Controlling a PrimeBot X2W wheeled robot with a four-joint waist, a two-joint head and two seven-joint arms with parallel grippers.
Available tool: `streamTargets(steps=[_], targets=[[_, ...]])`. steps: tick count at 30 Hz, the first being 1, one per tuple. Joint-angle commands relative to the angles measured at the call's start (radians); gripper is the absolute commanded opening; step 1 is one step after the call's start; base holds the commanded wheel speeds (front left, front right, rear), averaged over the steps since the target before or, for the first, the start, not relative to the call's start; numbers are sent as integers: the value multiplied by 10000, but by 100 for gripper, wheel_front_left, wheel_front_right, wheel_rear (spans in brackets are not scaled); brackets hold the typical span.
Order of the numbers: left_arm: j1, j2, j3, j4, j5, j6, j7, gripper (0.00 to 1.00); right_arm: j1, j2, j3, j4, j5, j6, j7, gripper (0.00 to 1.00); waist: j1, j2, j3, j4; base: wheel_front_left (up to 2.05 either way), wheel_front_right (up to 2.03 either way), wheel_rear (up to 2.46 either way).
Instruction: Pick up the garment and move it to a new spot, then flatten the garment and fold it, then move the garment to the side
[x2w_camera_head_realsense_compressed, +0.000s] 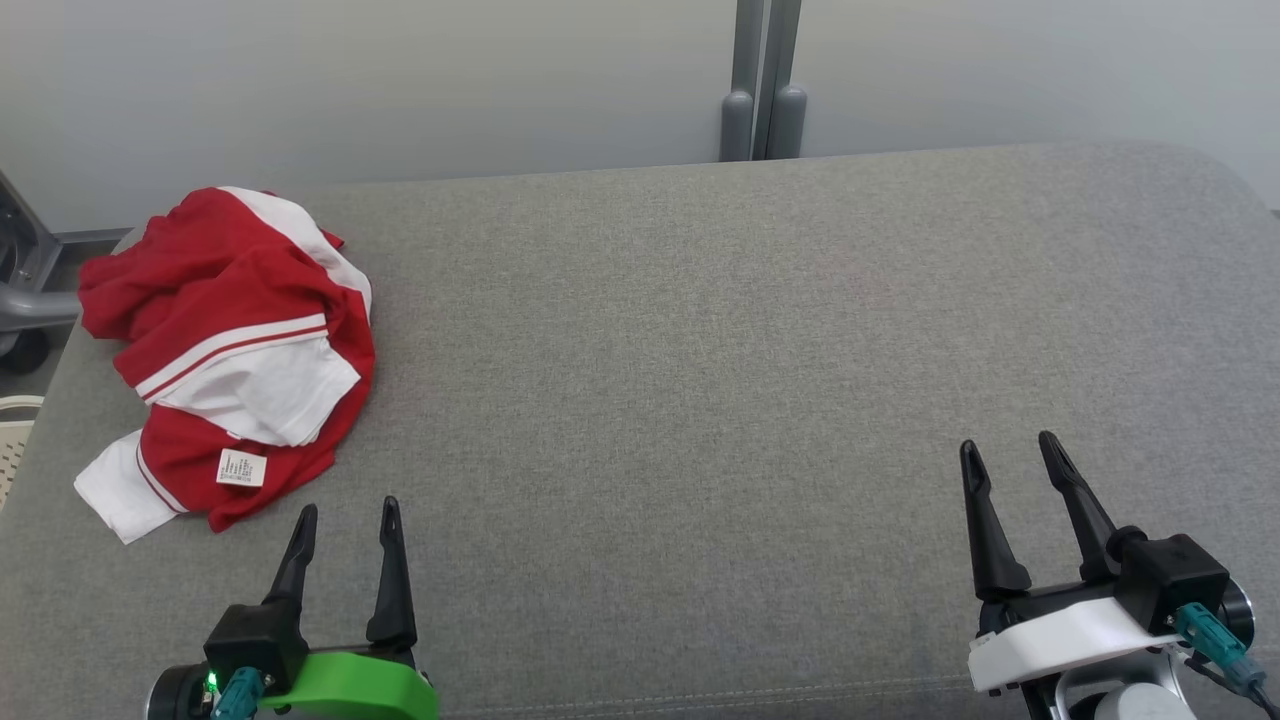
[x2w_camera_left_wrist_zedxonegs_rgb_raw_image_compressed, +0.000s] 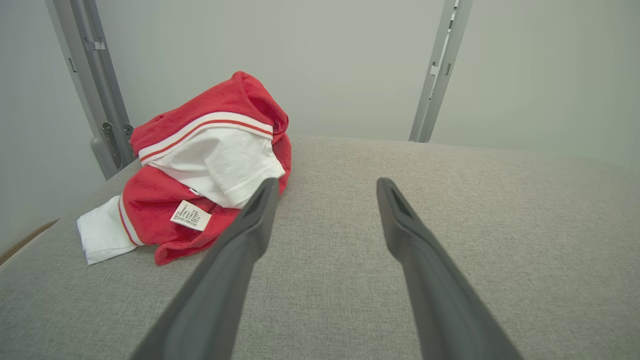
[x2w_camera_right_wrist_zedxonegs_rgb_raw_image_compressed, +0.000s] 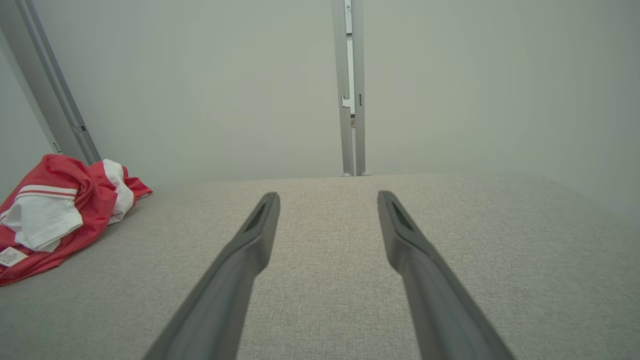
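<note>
Both sets of jaws are spread wide and hold nothing. The garment (x2w_camera_head_realsense_compressed: 240, 350), a bunched red-and-white heap, lies by the left edge of the pad (x2w_camera_head_realsense_compressed: 700, 350), just ahead and slightly left of the left gripper (x2w_camera_head_realsense_compressed: 349, 506). The right gripper (x2w_camera_head_realsense_compressed: 1008, 442) is well apart from it, so the left arm looks the likelier to make the pick. The heap's long axis runs near to far along that edge. Its label (x2w_camera_head_realsense_compressed: 242, 467) and a white corner (x2w_camera_head_realsense_compressed: 115, 490) face the robot; which end is the collar I cannot tell.
</note>
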Motion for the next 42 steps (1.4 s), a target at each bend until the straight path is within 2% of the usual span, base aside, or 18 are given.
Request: streamTargets(steps=[1,31,36,42], targets=[[6,67,15,-2,-66,43,-35,100,-34,-42,-13,22,49,2,-42,100,0,-1,2,4,0,0,0],[-48,67,-27,83,-87,24,-35,100,-36,-42,-13,38,-2,4,-42,100,0,-1,34,83,0,0,0],[-147,67,-80,105,-101,-9,-35,100,0,-37,-75,29,-53,2,-42,100,0,-1,45,355,0,0,0],[-195,65,-100,96,-105,18,-35,100,45,-37,-51,-49,-107,2,-40,100,0,-1,82,1082,0,0,0]])
